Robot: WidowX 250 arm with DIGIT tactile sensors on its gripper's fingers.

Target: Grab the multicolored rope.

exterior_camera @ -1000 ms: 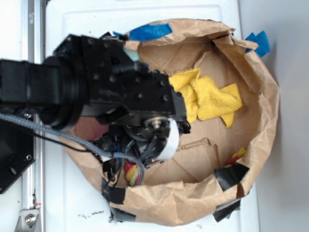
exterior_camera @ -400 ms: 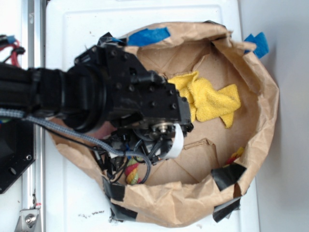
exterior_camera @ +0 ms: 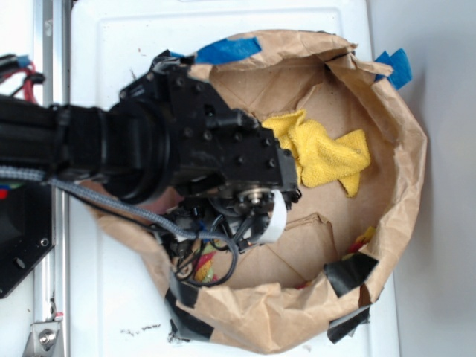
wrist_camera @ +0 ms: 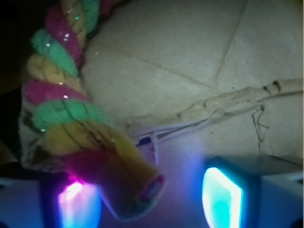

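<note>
Multicolored rope [wrist_camera: 61, 118], twisted red, yellow, green strands, curved

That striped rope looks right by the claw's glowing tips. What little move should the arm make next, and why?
Probably shift a little toward the rope, then close. In the wrist view the multicolored rope ends beside one lit finger, while the other finger stands apart over bare brown paper. The gripper is open, and the rope is not yet centred between its fingers.

The multicolored rope [wrist_camera: 71, 118] lies on creased brown paper [wrist_camera: 190, 61], its end between the parted jaws (glowing pads).
</note>
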